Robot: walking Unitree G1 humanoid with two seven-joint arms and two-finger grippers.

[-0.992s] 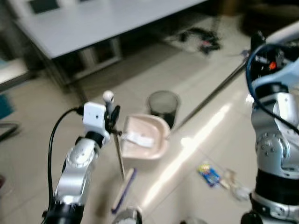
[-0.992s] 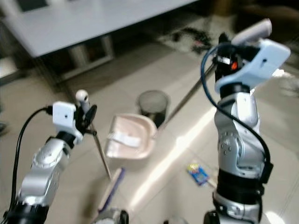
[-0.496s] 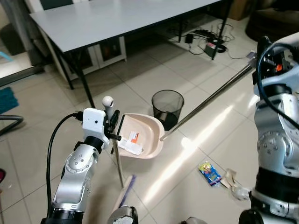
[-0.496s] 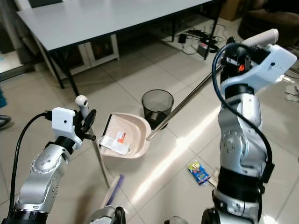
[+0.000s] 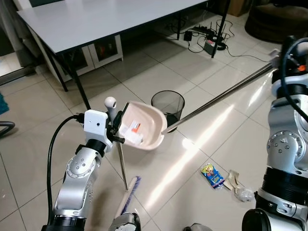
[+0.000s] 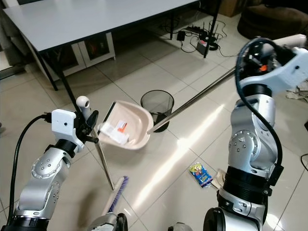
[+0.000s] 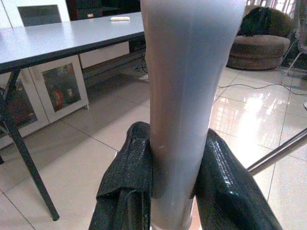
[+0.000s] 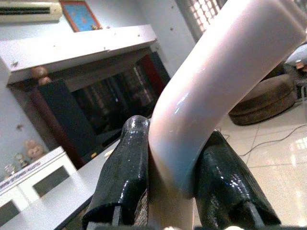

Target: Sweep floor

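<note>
— Over the bin (image 5: 168, 104), what's hanging there?

— A dustpan (image 5: 143, 126), lifted off the floor and tilted, its back rim near the bin's rim. A white wrapper with an orange patch (image 5: 131, 133) lies inside it. A long metal pole (image 5: 221, 97) runs from the pan's back edge, over the bin, up to the right gripper (image 8: 169, 189).

— Is that gripper holding it?

— Yes. In the right wrist view both black fingers (image 8: 125, 165) are closed tight against a curved cream handle (image 8: 201, 100) between them.

— And the left gripper (image 7: 176, 191)?

— Its fingers (image 7: 125, 177) are clamped on a pale upright broom handle (image 7: 184, 91). From the head camera the left arm is beside the dustpan, on the side away from the bin, and the thin broom shaft (image 5: 122, 166) drops to purple bristles (image 5: 130, 192) on the tiles.

— Anything loose on the floor?

— Nearer the robot than the bin, by the right arm's base: a blue and yellow packet (image 5: 211, 173) and crumpled pale litter (image 5: 236, 182) just beside it.

— And behind the bin?

— A grey table (image 5: 96, 21) on dark legs, with cables and a power strip (image 5: 211, 41) on the floor under its far end.
</note>
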